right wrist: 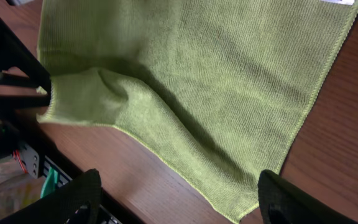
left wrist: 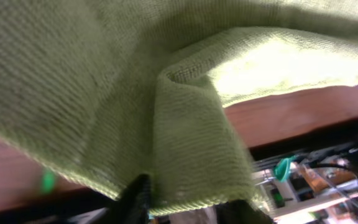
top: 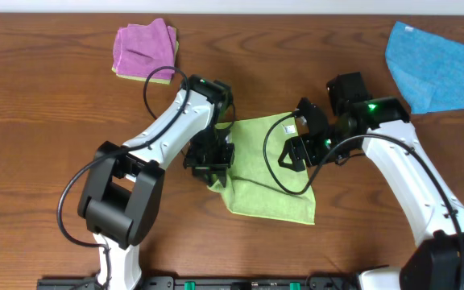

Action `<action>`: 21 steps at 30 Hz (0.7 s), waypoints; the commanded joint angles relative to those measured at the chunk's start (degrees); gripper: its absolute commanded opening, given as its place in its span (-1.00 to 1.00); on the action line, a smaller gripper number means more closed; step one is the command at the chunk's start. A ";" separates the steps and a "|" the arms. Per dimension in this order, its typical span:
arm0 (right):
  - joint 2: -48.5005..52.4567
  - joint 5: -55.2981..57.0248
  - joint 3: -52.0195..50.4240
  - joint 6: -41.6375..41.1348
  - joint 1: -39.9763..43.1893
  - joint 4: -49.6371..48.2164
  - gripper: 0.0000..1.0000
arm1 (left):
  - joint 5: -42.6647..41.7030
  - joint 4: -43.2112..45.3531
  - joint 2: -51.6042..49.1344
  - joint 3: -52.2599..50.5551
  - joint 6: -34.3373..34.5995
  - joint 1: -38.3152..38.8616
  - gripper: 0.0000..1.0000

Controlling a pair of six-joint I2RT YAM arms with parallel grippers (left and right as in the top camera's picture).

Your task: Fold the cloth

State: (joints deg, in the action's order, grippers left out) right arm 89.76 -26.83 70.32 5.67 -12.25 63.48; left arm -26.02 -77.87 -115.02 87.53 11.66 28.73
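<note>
Cloth point(top: 268, 173) lies mid-bench point(top: 55, 97): soft, light and limp, so we would pinch it at the corners. Right gripper point(right wrist: 179, 205) hovers above it, jaws spread. Left gripper point(left wrist: 188, 208) straddles one lifted corner; whether it pinches, we cannot tell.

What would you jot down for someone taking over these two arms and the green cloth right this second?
Left claw: a lifted edge of the cloth sits between its fingers; grip unclear.
Right claw: open, empty, above the cloth.
Cloth: mostly flat on the table, between the arms.
Done: no finished fold shows.
To do: fold it over and flatten.
</note>
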 commanded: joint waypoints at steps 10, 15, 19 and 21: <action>-0.59 2.16 -0.33 0.63 -0.52 -0.92 0.55 | 6.49 -0.92 0.09 -0.15 -2.36 -1.99 0.93; -0.59 3.04 -0.39 0.59 -0.52 -1.03 0.54 | 6.54 -1.84 0.09 -0.15 -4.59 -1.22 0.89; -0.59 3.02 -0.39 0.11 -0.52 -1.16 0.55 | 4.68 -3.69 0.09 -0.15 -7.56 -0.92 0.55; -0.59 3.02 -0.39 -0.55 -0.52 -1.31 0.56 | 3.30 -5.64 0.09 -0.15 -8.74 -0.83 0.68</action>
State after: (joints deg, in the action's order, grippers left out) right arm 89.76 -23.92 70.32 5.61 -12.25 62.33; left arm -21.19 -81.87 -115.02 87.39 5.78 27.66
